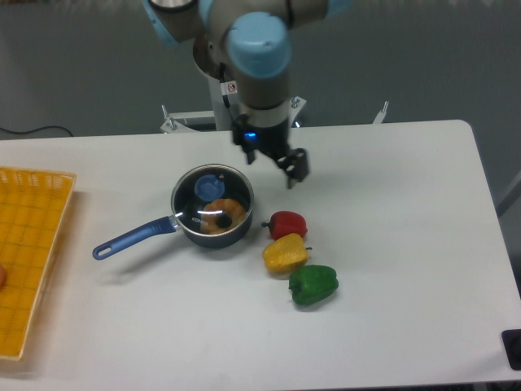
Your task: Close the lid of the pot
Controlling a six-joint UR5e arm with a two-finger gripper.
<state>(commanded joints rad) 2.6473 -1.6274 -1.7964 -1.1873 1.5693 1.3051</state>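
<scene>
On the white table (391, 244): pot lid (213, 194) seated on the pot (210, 218), glass covering an orange item, task apparently done. Gripper (277, 167) up and to the right, fingers spread, empty, well clear of the knob.
</scene>
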